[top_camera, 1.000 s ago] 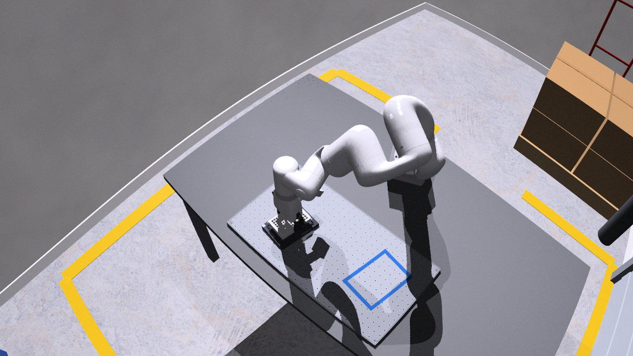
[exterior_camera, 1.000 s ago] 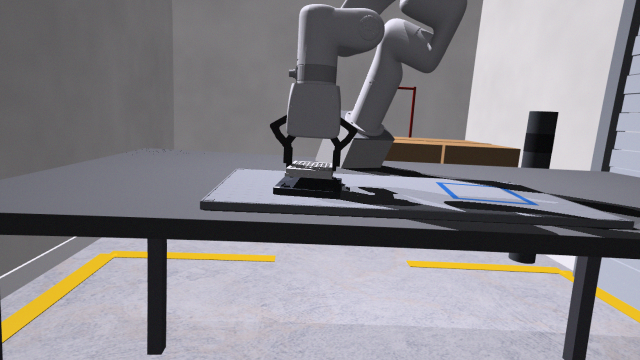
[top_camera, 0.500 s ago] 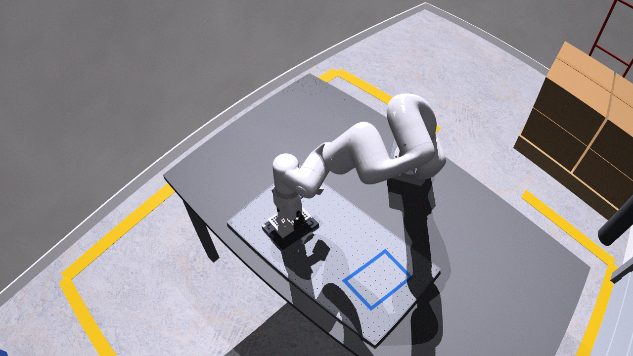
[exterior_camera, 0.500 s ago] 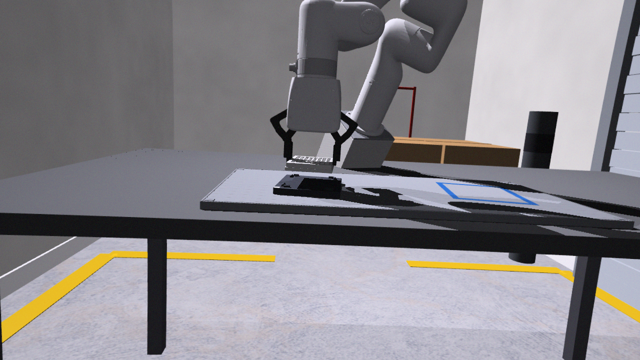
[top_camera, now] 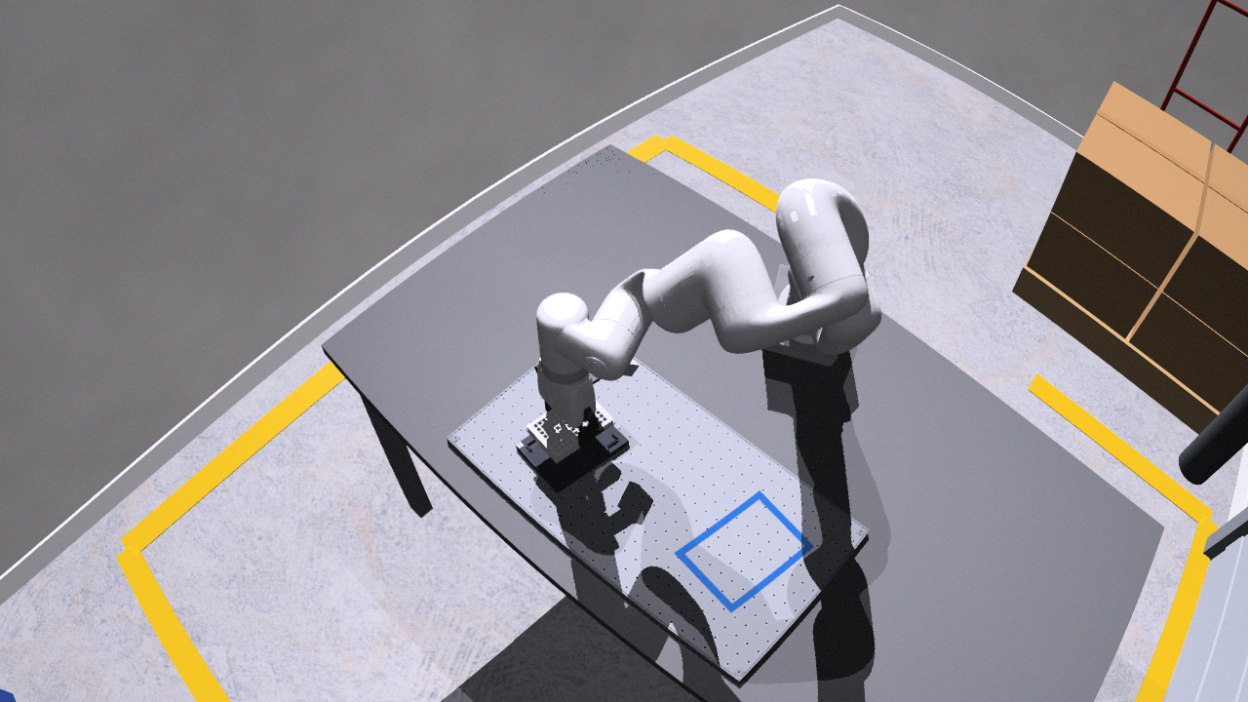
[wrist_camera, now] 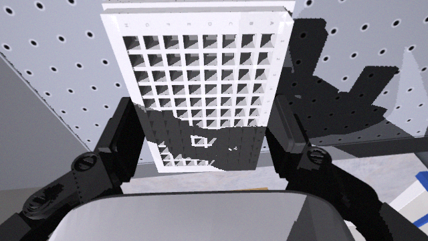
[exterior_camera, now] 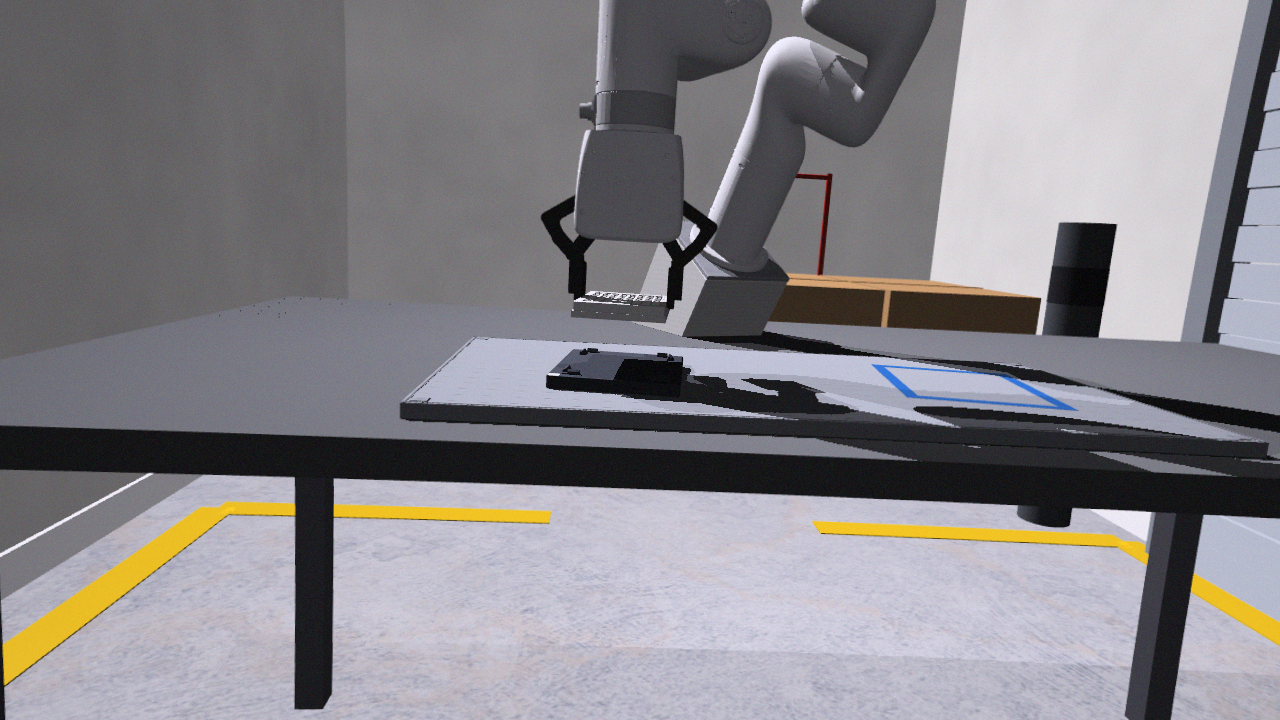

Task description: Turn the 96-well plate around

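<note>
The black two-fingered gripper (exterior_camera: 623, 288) was clamped, fingers spread wide, on the long sides of the white 96-well plate (exterior_camera: 621, 306), which hung level in the air, well clear above the black plate nest (exterior_camera: 617, 370). The nest lay near one end of the pale perforated deck board (exterior_camera: 501, 380); the blue taped outline (exterior_camera: 973, 386) lay well apart, near the other end.
</note>
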Controlling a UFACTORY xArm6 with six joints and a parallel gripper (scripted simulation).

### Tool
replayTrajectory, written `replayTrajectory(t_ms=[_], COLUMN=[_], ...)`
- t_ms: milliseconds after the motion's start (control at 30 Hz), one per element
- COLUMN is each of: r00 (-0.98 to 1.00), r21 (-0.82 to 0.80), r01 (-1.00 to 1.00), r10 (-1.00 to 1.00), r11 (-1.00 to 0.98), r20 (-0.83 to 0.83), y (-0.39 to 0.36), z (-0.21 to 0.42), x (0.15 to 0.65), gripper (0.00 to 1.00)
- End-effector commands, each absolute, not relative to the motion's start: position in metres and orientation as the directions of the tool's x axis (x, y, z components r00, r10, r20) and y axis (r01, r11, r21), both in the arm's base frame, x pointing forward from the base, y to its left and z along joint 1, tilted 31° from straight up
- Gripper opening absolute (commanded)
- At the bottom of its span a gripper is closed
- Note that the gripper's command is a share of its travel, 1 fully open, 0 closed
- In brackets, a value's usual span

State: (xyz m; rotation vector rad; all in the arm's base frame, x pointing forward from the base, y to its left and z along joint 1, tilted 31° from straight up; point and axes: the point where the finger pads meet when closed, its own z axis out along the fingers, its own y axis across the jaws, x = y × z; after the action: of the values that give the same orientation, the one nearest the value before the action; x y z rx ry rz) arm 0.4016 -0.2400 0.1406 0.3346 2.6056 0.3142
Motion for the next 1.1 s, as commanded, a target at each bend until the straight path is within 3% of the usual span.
replayTrajectory(t_ms=[0,1067], r00=[-0.848,-0.840], r21=[0.279,0.297], r01=[0.178,0.213], r10=[0.290,0.329], r11=[0.944,0.931], r20=[-0.443,-0.431], y=[-0.242,-0.229], z=[0.148,0.169], x=[0.398,0.387], gripper=[0.00,0.00])
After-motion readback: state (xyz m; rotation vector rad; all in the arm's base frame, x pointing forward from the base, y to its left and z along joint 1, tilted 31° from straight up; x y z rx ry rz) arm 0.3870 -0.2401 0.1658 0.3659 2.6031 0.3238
